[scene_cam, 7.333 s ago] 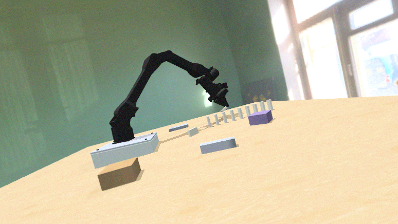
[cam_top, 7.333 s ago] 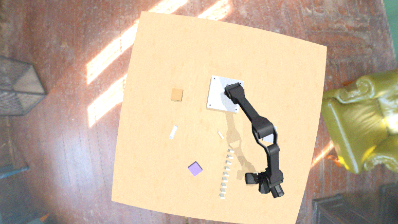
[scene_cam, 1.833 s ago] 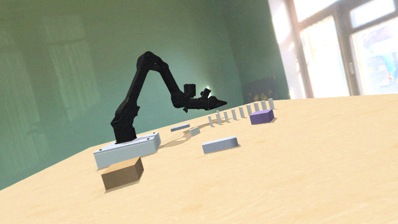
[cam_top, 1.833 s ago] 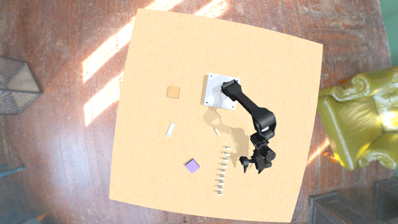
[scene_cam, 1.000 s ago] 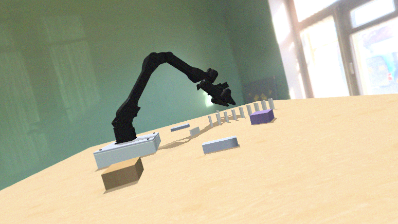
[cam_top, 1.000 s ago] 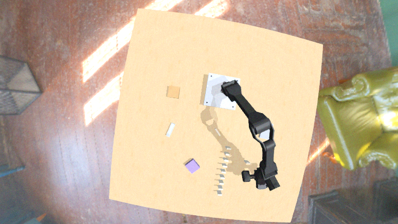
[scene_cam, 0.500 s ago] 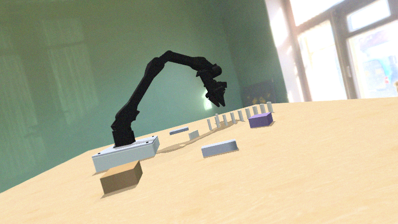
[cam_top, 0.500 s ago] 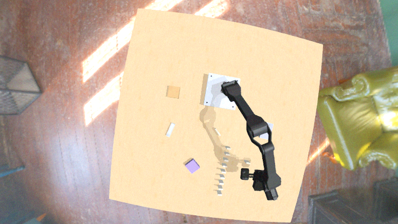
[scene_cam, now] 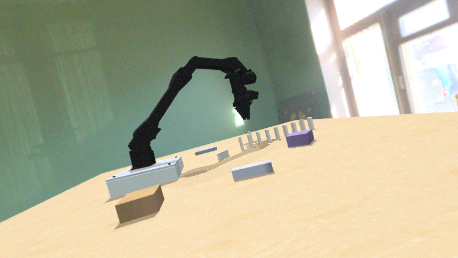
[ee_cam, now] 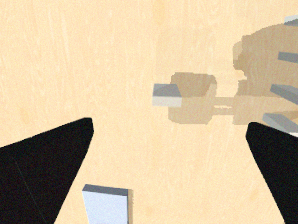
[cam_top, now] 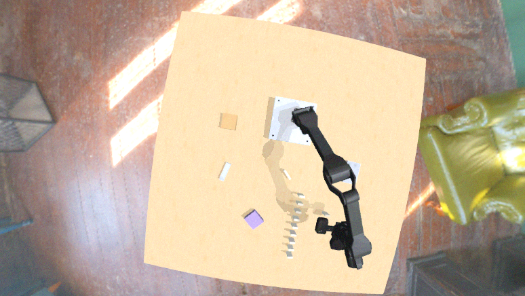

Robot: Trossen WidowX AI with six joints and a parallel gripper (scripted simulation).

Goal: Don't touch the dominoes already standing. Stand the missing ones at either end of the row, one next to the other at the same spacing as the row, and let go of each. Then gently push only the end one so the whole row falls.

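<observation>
My gripper is open and empty, high above the table; its fingers are hidden under the arm in the top view. A row of several white dominoes stands upright, and part of it shows at the right edge of the wrist view. A lone domino stands apart from the row, beyond the fingertips in the wrist view. Another domino lies on its long edge between the row and the robot base, out of the wrist view.
A pale slab lies flat near the arm. A white bar, a purple block and an orange block lie on the row's other side. The white base carries the arm.
</observation>
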